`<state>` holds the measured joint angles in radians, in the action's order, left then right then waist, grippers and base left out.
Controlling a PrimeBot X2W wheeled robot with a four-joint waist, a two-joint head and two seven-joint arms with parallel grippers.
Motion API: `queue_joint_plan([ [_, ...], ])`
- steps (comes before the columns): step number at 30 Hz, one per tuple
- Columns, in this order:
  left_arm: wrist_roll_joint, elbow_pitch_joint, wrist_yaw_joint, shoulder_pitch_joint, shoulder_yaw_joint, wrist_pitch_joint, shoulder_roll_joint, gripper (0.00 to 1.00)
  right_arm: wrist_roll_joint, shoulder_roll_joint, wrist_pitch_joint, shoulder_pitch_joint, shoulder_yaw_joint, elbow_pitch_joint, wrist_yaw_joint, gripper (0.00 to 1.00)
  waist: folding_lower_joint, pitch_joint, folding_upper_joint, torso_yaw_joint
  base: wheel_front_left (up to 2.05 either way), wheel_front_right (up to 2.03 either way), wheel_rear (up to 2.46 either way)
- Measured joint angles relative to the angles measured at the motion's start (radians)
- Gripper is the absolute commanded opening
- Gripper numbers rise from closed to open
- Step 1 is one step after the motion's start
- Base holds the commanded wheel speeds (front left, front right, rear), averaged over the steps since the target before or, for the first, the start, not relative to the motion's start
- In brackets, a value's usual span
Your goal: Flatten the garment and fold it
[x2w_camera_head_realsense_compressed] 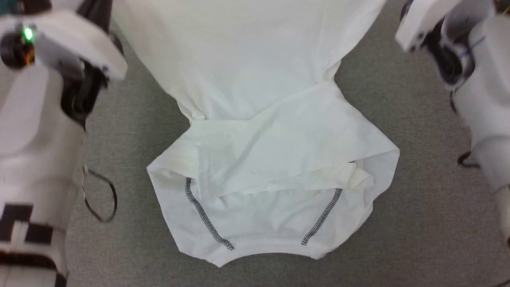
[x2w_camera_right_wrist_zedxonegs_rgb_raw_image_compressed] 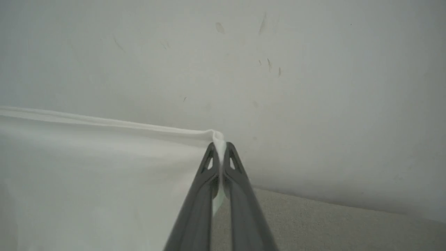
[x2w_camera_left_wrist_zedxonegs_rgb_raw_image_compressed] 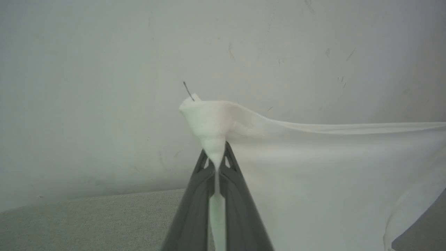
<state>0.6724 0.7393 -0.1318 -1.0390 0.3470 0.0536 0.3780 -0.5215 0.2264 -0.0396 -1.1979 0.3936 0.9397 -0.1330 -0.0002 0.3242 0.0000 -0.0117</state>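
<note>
Garment (x2w_camera_head_realsense_compressed: 255, 79), thin and surely light and limp, hangs stretched: left end effector (x2w_camera_left_wrist_zedxonegs_rgb_raw_image_compressed: 216, 155) pinches one hem corner, right end effector (x2w_camera_right_wrist_zedxonegs_rgb_raw_image_compressed: 220, 149) pinches the other. Its collar end lies crumpled on the grey surface (x2w_camera_head_realsense_compressed: 418, 219). These corners seem good holds.

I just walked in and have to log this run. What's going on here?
The robot is handling a white garment with both arms. The left claw and the right claw are each shut on a pinch of its edge, holding that edge stretched between them in front of a pale wall. The end nearer the robot, with dark zigzag stitching, lies rumpled and doubled over on the grey carpet. It is not yet flat or folded.
</note>
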Motion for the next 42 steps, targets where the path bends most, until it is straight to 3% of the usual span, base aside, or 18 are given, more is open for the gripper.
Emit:
queue_joint_plan([
  [5,0.046,-0.175,0.021,0.243,-0.03,0.02,0.035,0.0,-0.096,0.066,0.022,0.201,0.102,-0.17,0.0,0.0,-0.0001,-0.066,0.0,-0.001,0.0,0.0,0.0],
  [11,0.078,-0.442,0.133,0.583,-0.051,0.034,0.053,0.0,-0.183,0.153,0.081,0.453,0.161,-0.374,0.0,0.0,-0.0002,-0.136,0.0,-0.003,0.0,0.0,0.0],
  [16,0.096,-0.61,0.211,0.824,-0.038,0.011,0.048,0.0,-0.219,0.186,0.112,0.662,0.133,-0.503,0.0,0.0,-0.0002,-0.178,0.0,-0.005,0.0,0.0,0.0],
  [22,0.105,-0.707,0.278,1.007,-0.024,-0.004,0.045,0.0,-0.206,0.189,0.168,0.865,0.049,-0.652,0.0,0.0,0.0,-0.205,0.0,-0.016,0.0,0.0,0.0],
  [26,0.113,-0.73,0.293,1.083,-0.002,-0.032,0.051,0.0,-0.172,0.17,0.234,1.013,-0.033,-0.754,0.001,0.0,0.0,-0.217,0.0,-0.02,0.0,0.0,0.0],
  [32,0.129,-0.692,0.297,1.132,0.034,-0.055,0.036,0.0,-0.067,0.044,0.371,1.26,-0.182,-0.923,0.002,0.0,0.0002,-0.224,0.0,-0.021,0.0,0.0,0.0],
  [37,0.135,-0.631,0.29,1.157,0.064,-0.063,0.022,0.0,0.005,-0.054,0.438,1.394,-0.279,-0.988,0.002,0.0,0.0001,-0.231,0.0,-0.025,0.0,0.0,0.0],
  [38,0.136,-0.618,0.288,1.16,0.067,-0.061,0.018,0.0,0.021,-0.07,0.446,1.412,-0.288,-0.992,0.002,0.14,0.0001,-0.233,0.0,-0.025,0.0,0.0,0.0],
  [39,0.137,-0.606,0.282,1.161,0.068,-0.055,0.012,0.0,0.033,-0.087,0.45,1.428,-0.298,-0.993,0.002,0.39,0.0001,-0.234,0.0,-0.024,0.0,0.0,0.0],
  [40,0.138,-0.594,0.281,1.161,0.069,-0.053,0.007,0.21,0.038,-0.103,0.45,1.44,-0.305,-0.993,0.002,0.85,0.0002,-0.236,0.0,-0.024,0.0,0.0,0.0],
  [41,0.14,-0.586,0.28,1.161,0.071,-0.052,0.002,0.69,0.038,-0.116,0.449,1.448,-0.31,-0.993,0.002,1.0,0.0002,-0.239,0.0,-0.023,0.0,0.0,0.0],
  [42,0.14,-0.579,0.278,1.161,0.069,-0.042,-0.002,1.0,0.042,-0.123,0.448,1.454,-0.311,-0.993,0.002,1.0,0.0002,-0.243,0.0,-0.022,0.0,0.0,0.0],
])
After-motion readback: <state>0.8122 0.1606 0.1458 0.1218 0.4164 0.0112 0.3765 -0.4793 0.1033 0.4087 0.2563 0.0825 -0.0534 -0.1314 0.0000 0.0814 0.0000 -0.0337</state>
